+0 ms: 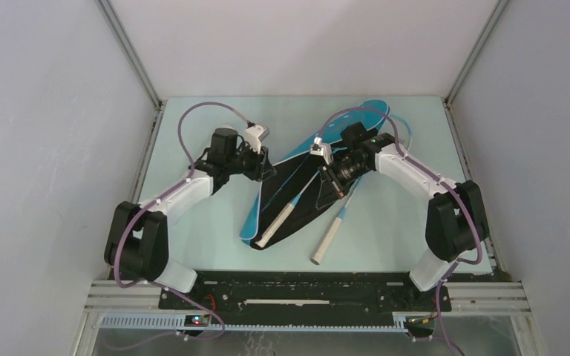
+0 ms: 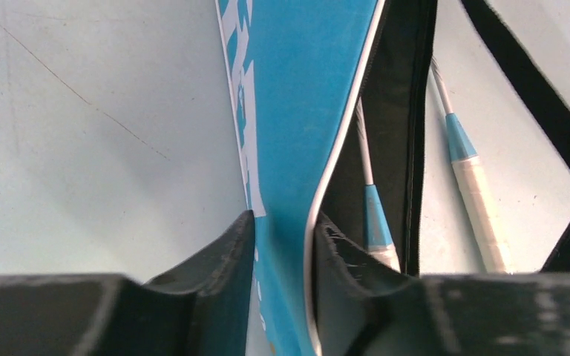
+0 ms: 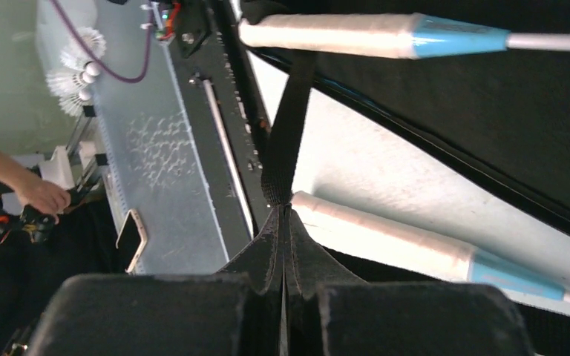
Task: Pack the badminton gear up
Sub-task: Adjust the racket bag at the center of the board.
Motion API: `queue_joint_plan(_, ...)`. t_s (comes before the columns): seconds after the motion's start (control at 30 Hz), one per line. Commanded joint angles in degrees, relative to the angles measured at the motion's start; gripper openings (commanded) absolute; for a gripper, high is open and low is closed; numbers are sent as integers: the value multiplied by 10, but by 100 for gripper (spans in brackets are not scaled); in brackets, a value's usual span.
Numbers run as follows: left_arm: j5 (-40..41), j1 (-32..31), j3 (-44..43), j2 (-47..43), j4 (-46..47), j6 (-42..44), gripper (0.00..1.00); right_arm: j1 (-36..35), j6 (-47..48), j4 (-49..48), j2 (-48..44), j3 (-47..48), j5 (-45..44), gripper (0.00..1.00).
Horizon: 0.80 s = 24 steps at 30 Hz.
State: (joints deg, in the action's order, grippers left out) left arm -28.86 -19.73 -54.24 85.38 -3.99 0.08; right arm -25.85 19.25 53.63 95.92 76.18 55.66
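Bag (image 1: 282, 185) lay open mid-table; racket (image 1: 276, 220) inside, second racket (image 1: 330, 239) just beside it. Right gripper (image 3: 282, 211) clenched strap (image 3: 291, 126). Left gripper (image 2: 283, 219) stood parted astride flap (image 2: 297, 111). You likely needed flap regripped and raised before loading second racket.

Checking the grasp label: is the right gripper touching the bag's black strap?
Touching. The right wrist view shows the right gripper shut on the black strap, which runs out from between its closed fingertips.

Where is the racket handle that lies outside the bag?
Top view: the handle lies on the table, right of centre, just right of the bag and the other handle.
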Motion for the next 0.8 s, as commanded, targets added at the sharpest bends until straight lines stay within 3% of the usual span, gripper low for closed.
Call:
queue_joint_plan(0.0, -15, 2, -18, -32, -3, 57, 45, 3, -73, -77, 3, -29, -74, 0)
queue_joint_plan(0.1, -17, 1, -3, -43, 3, 71, 60, -1, -81, -103, 5, -55, -97, 0)
queue_joint_plan(0.23, -18, -19, 23, -68, 2, 110, 70, -12, -53, -109, 1, -85, -111, 0)
queue_joint_plan(0.4, 44, -60, 48, -88, -33, 165, 70, -24, -44, -128, -21, -121, -102, 0)
queue_joint_plan(0.53, 80, -79, 67, -106, -57, 212, 70, -23, -83, -176, -44, -151, -109, 12)
queue_joint_plan(0.77, 153, -136, 79, -93, -77, 242, 72, -13, -120, -211, -44, -153, -149, 8)
